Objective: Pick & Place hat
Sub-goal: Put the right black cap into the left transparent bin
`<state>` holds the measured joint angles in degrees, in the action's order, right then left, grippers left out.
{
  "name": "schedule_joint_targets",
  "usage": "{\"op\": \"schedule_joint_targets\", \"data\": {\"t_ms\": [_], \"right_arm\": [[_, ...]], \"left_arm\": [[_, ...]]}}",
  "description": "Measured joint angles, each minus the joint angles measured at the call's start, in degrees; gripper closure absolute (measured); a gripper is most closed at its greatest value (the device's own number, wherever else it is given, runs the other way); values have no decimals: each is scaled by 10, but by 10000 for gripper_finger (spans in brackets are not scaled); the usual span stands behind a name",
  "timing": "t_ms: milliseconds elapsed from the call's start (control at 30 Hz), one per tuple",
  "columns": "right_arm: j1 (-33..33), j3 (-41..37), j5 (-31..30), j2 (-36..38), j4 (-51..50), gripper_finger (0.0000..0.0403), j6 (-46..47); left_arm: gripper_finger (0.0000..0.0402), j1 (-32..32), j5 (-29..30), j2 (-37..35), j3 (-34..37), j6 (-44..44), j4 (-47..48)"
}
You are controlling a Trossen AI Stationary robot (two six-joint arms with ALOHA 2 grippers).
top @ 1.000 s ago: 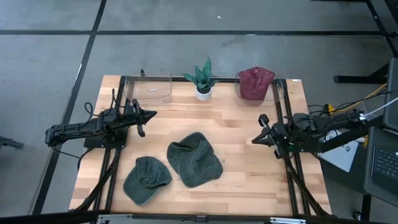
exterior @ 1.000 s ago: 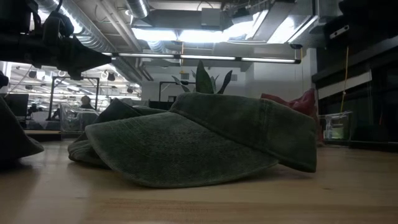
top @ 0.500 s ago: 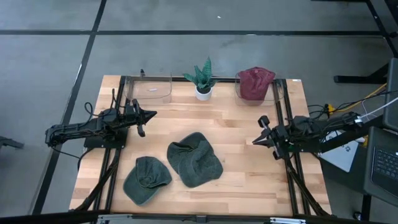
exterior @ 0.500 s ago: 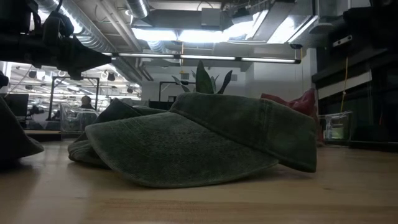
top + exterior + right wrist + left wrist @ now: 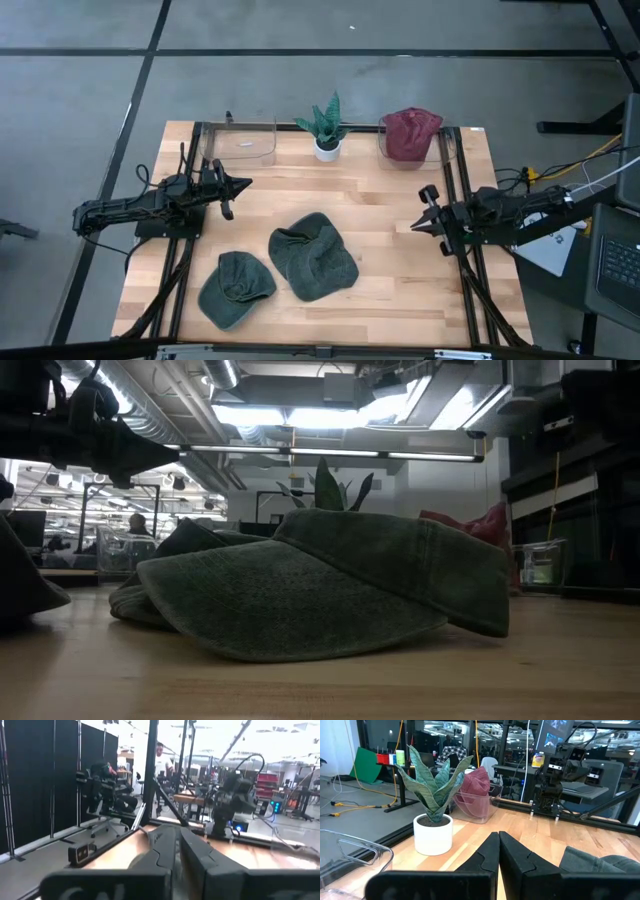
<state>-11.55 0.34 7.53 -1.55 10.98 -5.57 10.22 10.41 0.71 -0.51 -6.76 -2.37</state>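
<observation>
Two green hats lie on the wooden table: one (image 5: pixel 313 255) near the middle, its brim flat on the wood (image 5: pixel 300 600), and a smaller one (image 5: pixel 237 288) toward the near left. A maroon hat (image 5: pixel 410 133) sits in a clear bin at the far right (image 5: pixel 475 785). My left gripper (image 5: pixel 247 183) is shut and level at the table's left side, its fingers together (image 5: pixel 498 847). My right gripper (image 5: pixel 414 226) is shut at the right side (image 5: pixel 177 842). Both point toward the middle, apart from every hat.
A potted plant (image 5: pixel 327 128) stands at the far middle, with an empty clear bin (image 5: pixel 248 143) to its left. Black rails (image 5: pixel 452 200) run along both sides of the table. A person (image 5: pixel 161 762) stands in the room beyond.
My right gripper has drawn back a little toward the table's right edge, sunk lower and rolled slightly, still shut. The hats lie as before.
</observation>
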Motion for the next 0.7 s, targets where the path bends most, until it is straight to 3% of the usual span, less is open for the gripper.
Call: {"op": "schedule_joint_targets", "data": {"t_ms": [333, 500, 700], "right_arm": [[0, 1, -7, 15, -77, 377, -9], [0, 1, -73, 14, -101, 377, -9], [5, 1, -80, 10, -100, 377, -3]], "left_arm": [[397, 0, 0, 0, 0, 0, 0], [398, 0, 0, 0, 0, 0, 0], [398, 0, 0, 0, 0, 0, 0]]}}
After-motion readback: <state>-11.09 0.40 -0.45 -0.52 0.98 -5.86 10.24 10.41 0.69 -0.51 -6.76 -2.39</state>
